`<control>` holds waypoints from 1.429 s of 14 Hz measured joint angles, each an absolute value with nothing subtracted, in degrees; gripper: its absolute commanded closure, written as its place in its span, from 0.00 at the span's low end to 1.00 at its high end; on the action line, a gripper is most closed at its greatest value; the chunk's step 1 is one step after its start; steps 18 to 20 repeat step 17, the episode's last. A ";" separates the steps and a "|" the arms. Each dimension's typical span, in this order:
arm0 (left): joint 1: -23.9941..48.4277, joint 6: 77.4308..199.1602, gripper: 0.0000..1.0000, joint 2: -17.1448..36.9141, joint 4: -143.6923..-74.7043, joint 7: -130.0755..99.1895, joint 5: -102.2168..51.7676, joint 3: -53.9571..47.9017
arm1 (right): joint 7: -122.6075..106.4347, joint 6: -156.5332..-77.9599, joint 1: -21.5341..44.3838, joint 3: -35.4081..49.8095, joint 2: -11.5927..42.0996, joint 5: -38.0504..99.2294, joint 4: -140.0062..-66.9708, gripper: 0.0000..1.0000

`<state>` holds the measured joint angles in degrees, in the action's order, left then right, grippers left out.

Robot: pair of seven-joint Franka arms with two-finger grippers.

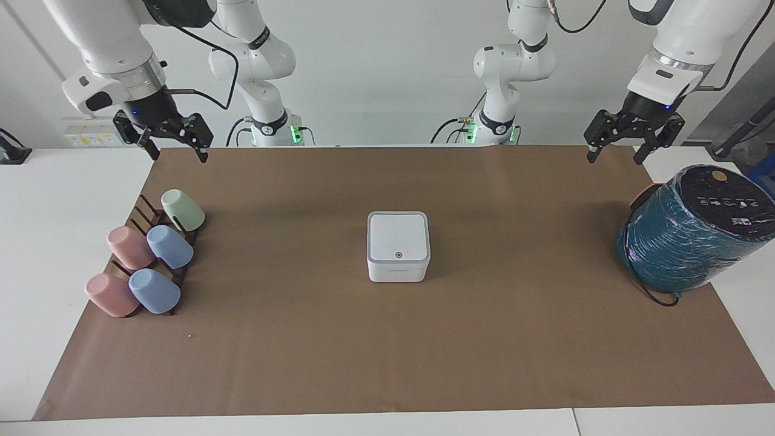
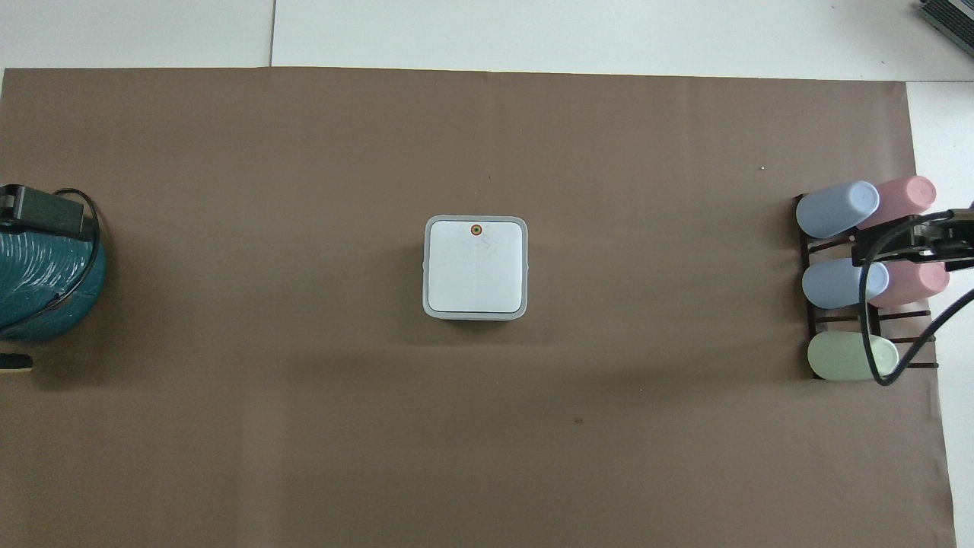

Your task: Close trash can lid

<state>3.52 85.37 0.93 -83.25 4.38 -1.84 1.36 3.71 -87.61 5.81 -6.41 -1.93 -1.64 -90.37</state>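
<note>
Lid (image 1: 398,236) lies flat on the white trash can (image 1: 398,266) mid-surface, so closing looks done; left gripper (image 1: 616,145) and right gripper (image 1: 174,142), jaws spread and empty, hang well apart from it, needing no further move.

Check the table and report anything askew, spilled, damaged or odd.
Nothing stands out. The lid lies flat and shut on the trash can; left gripper and right gripper hang open, both apart from it.

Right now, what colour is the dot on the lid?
Orange, on the white lid; clearest in the overhead view.
</note>
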 measured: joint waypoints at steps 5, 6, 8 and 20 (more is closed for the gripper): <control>3.52 85.13 0.00 -0.73 -85.91 4.40 -1.85 1.27 | 3.71 -87.61 5.81 -6.41 -1.93 -1.64 -90.37 0.00; 3.52 85.13 0.00 -0.85 -86.17 4.40 -1.85 1.28 | 3.71 -87.61 5.81 -6.41 -1.93 -1.64 -90.37 0.00; 3.52 85.21 0.00 -0.90 -86.26 4.40 -1.86 1.16 | 3.71 -87.61 5.81 -6.41 -1.93 -1.64 -90.37 0.00; 3.52 85.21 0.00 -0.94 -86.66 4.40 -1.86 0.99 | 3.71 -87.61 5.81 -6.41 -1.93 -1.64 -90.37 0.00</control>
